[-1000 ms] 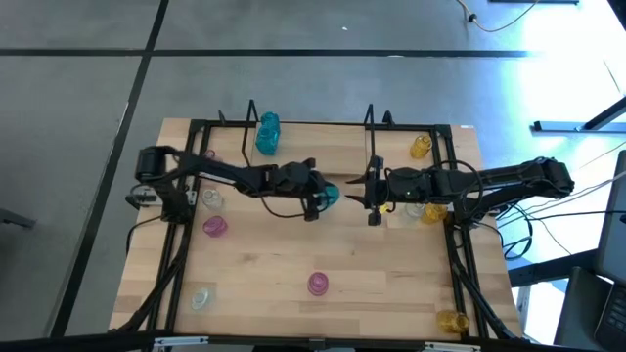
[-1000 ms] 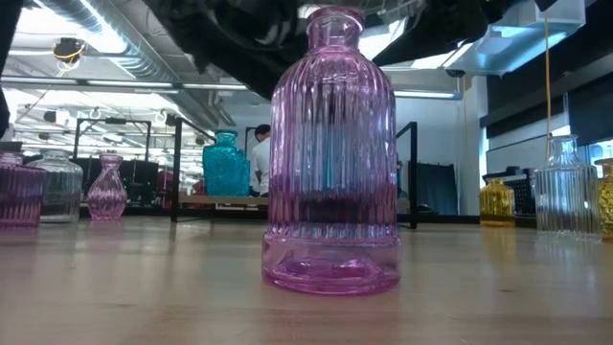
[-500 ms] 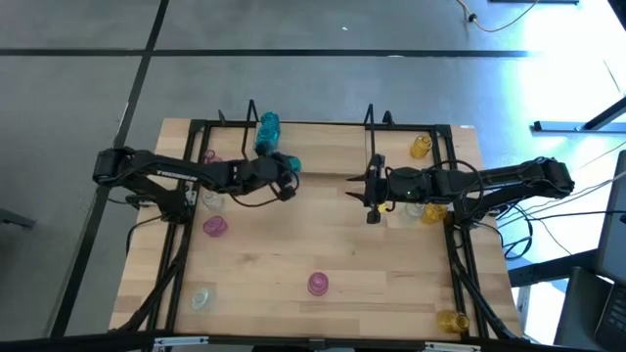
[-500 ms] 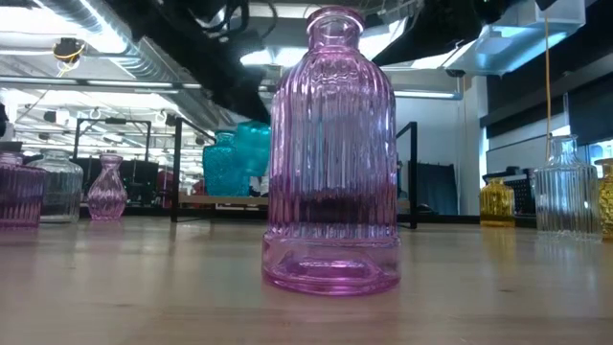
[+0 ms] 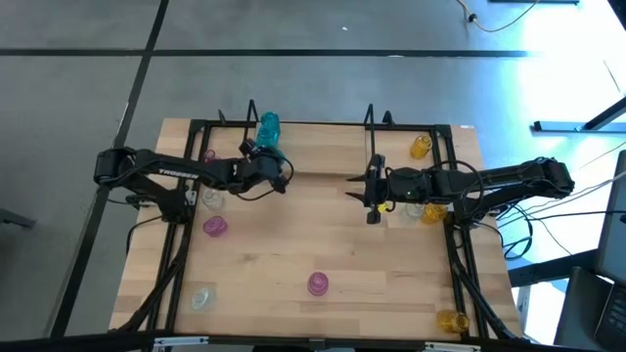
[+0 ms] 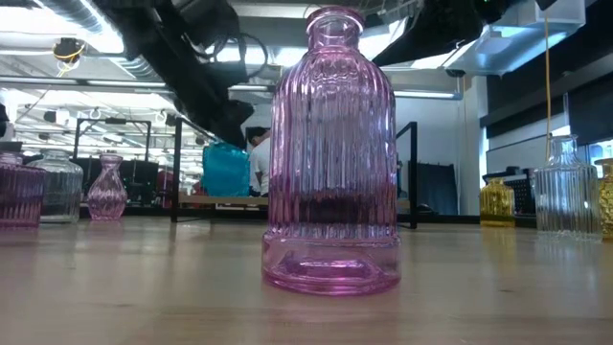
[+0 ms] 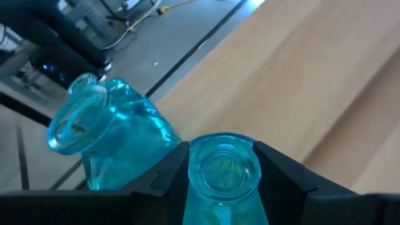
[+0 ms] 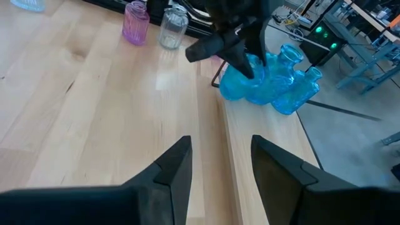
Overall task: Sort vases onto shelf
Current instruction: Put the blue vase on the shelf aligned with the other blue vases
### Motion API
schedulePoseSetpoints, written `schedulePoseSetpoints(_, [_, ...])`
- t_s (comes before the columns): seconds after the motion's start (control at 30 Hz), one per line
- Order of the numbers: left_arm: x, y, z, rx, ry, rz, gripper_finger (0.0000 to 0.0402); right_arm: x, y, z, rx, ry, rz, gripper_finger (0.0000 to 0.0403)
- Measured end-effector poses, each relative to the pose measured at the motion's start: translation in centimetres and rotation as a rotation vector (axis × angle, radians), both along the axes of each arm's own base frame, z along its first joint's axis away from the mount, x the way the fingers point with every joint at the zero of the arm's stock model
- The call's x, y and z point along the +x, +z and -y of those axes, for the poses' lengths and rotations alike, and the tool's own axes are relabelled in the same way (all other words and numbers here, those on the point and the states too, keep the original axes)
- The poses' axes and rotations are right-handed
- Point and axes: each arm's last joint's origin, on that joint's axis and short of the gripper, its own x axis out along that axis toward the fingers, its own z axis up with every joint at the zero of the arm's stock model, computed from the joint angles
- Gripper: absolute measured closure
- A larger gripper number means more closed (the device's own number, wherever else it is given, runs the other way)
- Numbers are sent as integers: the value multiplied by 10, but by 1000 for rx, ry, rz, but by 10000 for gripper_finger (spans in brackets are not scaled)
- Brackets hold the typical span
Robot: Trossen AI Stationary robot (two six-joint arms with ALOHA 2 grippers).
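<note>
The small teal-blue glass vase (image 7: 222, 172) sits between the two dark fingers of the left hand (image 5: 277, 168), with its round open mouth facing the wrist camera and its long side running along the fingers. The fingers are pinching it from both sides. Its lower half is cut off in that view, and from above the hand hides most of it.

Just beside the held vase, touching or nearly touching it, a second teal-blue glass vase (image 7: 109, 134) stands on the low light-wood shelf (image 5: 323, 149), by the thin black wire frame at that end. It looks tilted in the wrist view.

The right hand (image 5: 370, 191) hangs over the wooden surface (image 5: 342, 244), well apart from the left hand, with its fingers spread and nothing between them.

Farther out, a ribbed pink glass vase (image 6: 332, 153) stands upright on the surface close to the low camera. A small yellow glass vase (image 5: 421, 147) stands on the surface past the right hand.
</note>
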Motion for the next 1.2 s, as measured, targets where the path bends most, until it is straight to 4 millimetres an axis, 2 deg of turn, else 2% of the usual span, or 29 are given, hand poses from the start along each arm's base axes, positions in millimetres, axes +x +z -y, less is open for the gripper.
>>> schedulePoseSetpoints(0.27, [-5,-3,-9,10,50,-10,252,0,0,0,2,-1,3,256])
schedulePoseSetpoints(0.87, [-6,-5,-11,22,26,-67,222,0,0,0,3,-1,3,256])
schedulePoseSetpoints(1.2, [-5,-2,-16,34,41,-25,220,0,0,0,3,-1,4,256])
